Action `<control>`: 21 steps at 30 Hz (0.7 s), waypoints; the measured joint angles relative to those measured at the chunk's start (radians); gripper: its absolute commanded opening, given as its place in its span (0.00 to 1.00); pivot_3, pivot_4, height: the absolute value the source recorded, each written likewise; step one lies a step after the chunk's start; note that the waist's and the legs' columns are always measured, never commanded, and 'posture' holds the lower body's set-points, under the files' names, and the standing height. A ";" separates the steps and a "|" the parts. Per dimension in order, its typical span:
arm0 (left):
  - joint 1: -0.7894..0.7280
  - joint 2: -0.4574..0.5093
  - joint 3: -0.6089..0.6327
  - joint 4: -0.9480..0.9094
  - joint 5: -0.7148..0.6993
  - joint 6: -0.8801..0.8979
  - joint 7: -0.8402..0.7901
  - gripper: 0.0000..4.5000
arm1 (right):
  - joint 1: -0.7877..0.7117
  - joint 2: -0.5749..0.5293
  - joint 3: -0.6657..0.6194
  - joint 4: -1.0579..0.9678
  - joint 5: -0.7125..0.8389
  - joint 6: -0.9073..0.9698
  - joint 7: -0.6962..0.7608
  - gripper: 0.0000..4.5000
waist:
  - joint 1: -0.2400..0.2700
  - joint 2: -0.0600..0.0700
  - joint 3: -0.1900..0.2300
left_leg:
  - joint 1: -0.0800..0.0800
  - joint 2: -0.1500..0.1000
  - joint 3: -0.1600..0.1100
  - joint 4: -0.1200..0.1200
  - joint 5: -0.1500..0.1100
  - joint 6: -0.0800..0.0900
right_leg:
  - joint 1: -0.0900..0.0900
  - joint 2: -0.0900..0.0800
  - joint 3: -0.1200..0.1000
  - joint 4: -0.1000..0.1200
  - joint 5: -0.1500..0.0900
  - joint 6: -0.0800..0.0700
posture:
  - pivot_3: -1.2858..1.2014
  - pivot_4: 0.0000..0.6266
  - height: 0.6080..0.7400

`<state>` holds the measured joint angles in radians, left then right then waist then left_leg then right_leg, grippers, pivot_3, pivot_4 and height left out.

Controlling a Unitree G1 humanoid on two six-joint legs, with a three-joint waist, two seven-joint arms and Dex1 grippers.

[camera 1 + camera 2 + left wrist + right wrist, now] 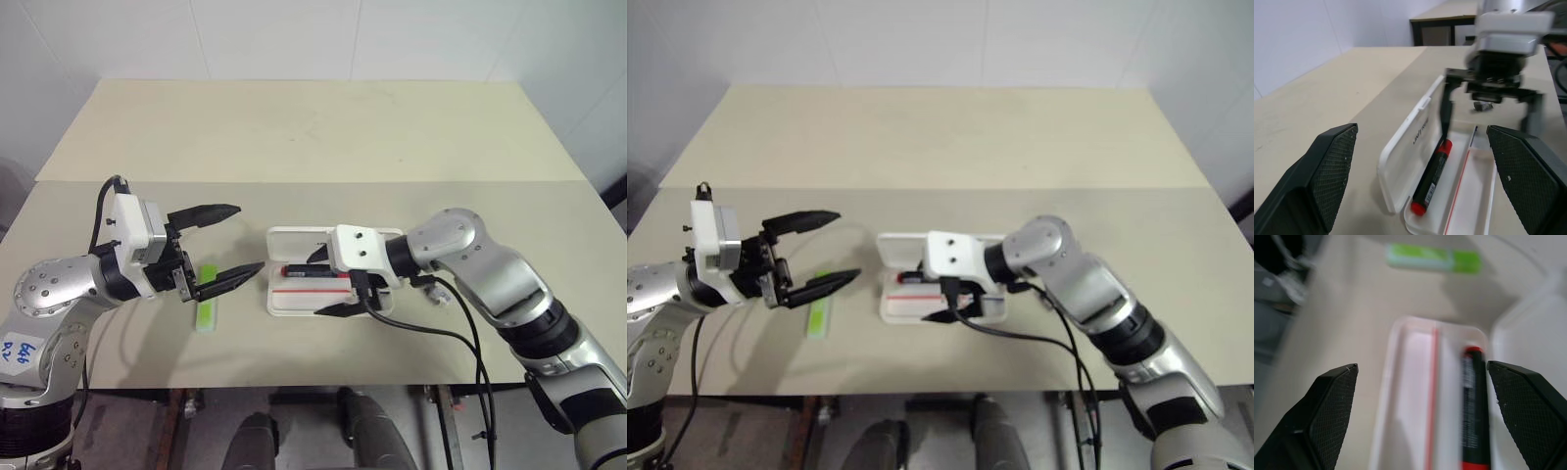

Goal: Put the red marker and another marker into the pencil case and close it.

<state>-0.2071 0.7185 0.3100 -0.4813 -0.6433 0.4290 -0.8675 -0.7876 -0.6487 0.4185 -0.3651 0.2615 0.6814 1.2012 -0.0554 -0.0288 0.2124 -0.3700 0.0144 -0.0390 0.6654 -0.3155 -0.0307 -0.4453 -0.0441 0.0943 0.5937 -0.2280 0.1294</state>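
The red marker (1432,176) lies inside the open pencil case (294,305), along the side of the tray nearest the raised lid, so the first half of the loading is done. The case sits on the counter (313,147) close to the front edge, about midway between the two side edges, with its lid folded back away from the robot. The green highlighter (208,299), the other marker wanted, lies flat on the counter a little to the left of the case, also near the front edge, touching neither the case nor either claw.

The right claw (326,285) hangs just above the case with its two fingers wide apart and nothing between them; it looks to have let go of the red marker. The left claw (227,247) is also spread wide and empty, held level above the counter with its lower finger over the highlighter.

The step in hand, as I judge it, is fetching the highlighter. The next move calls for a claw to drop onto it, likely the left as the nearer, close across its narrow width, carry it into the tray beside the red marker, then the lid swung down until it shuts
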 measured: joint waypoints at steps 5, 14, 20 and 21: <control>0.037 -0.023 0.005 -0.055 -0.001 0.018 0.081 1.00 | 0.028 -0.026 -0.102 -0.041 0.132 0.066 0.022 0.99 | 0.001 0.000 0.000 | 0.000 0.000 0.000 0.000 0.000 0.000 | 0.000 0.000 0.000 0.001 0.000 0.000 | 0.52 0.24 1.00; 0.176 -0.093 0.125 -0.174 0.005 0.078 0.347 1.00 | 0.067 -0.088 -0.341 0.016 0.243 0.020 0.018 0.99 | 0.002 0.000 0.000 | 0.000 0.000 0.000 0.000 0.000 0.000 | 0.000 0.000 0.000 0.000 0.000 0.000 | 0.52 0.24 1.00; 0.238 -0.160 0.154 -0.238 0.020 0.094 0.489 1.00 | 0.147 -0.149 -0.404 0.016 0.280 -0.016 0.039 0.99 | 0.004 -0.001 0.000 | 0.001 -0.001 0.000 0.001 0.000 0.000 | 0.001 0.000 0.000 0.000 0.000 0.000 | 0.52 0.24 1.00; 0.238 -0.181 0.153 -0.242 0.030 0.094 0.519 1.00 | 0.164 -0.150 -0.406 0.016 0.280 -0.027 0.039 0.99 | 0.005 -0.001 0.000 | 0.001 -0.001 0.000 0.001 0.000 0.000 | 0.001 0.000 0.000 0.000 0.000 0.000 | 0.52 0.24 1.00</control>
<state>0.0313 0.5379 0.4625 -0.7238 -0.6135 0.5228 -0.3485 -0.6235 -0.7990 0.0129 -0.3490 0.5419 0.6545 1.2404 -0.0503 -0.0295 0.2120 -0.3694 0.0138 -0.0386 0.6665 -0.3155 -0.0307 -0.4440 -0.0440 0.0948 0.5936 -0.2277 0.1294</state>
